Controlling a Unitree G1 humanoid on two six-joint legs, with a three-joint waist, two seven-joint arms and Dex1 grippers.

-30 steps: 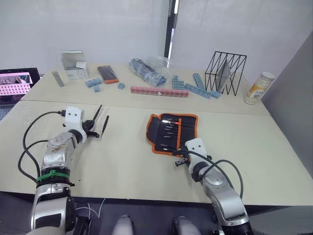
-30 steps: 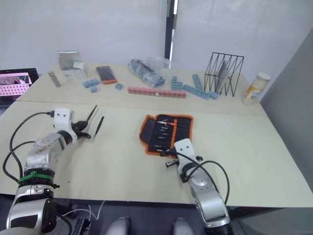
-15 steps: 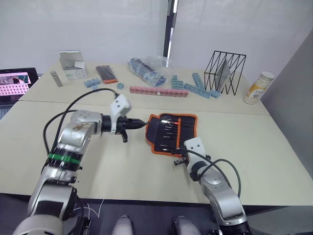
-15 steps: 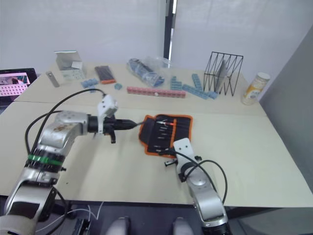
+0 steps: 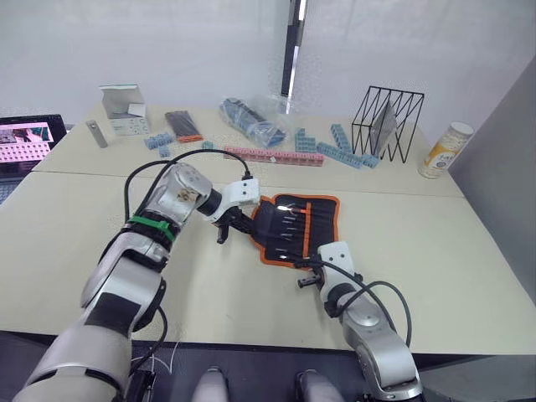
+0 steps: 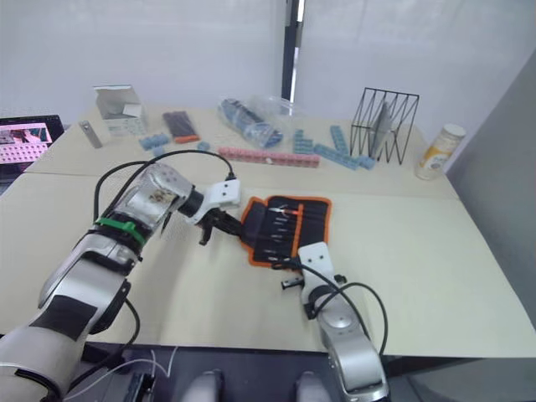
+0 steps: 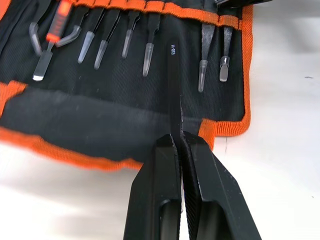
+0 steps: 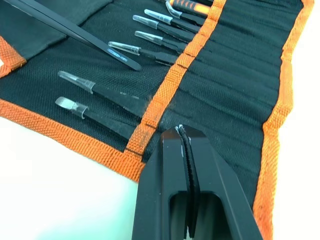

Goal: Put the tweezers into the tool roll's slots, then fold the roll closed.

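Note:
The tool roll point(image 5: 298, 224) lies open and flat in the middle of the table, black with orange trim. Several capped tools point(image 7: 148, 55) sit in its slots. My left gripper point(image 5: 235, 219) is at the roll's left edge, shut on one thin black tweezers point(image 7: 174, 95). Its blunt rear end reaches over the black fabric toward the row of slots. My right gripper point(image 5: 306, 273) is at the roll's near edge. Its shut fingertips point(image 8: 176, 137) press on the fabric beside the orange slot band point(image 8: 165, 95).
Along the back of the table stand a white box point(image 5: 126, 109), a flat black-and-orange pack point(image 5: 183, 126), a plastic bag point(image 5: 253, 117), a pink brick row point(image 5: 272, 156), blue bricks point(image 5: 339, 151), a wire rack point(image 5: 387, 124) and a canister point(image 5: 444, 151). A laptop screen point(image 5: 25, 138) is far left.
My left arm has swung from the left side of the table to the roll, carrying the tweezers over the fabric. The right gripper has stayed at the roll's near edge.

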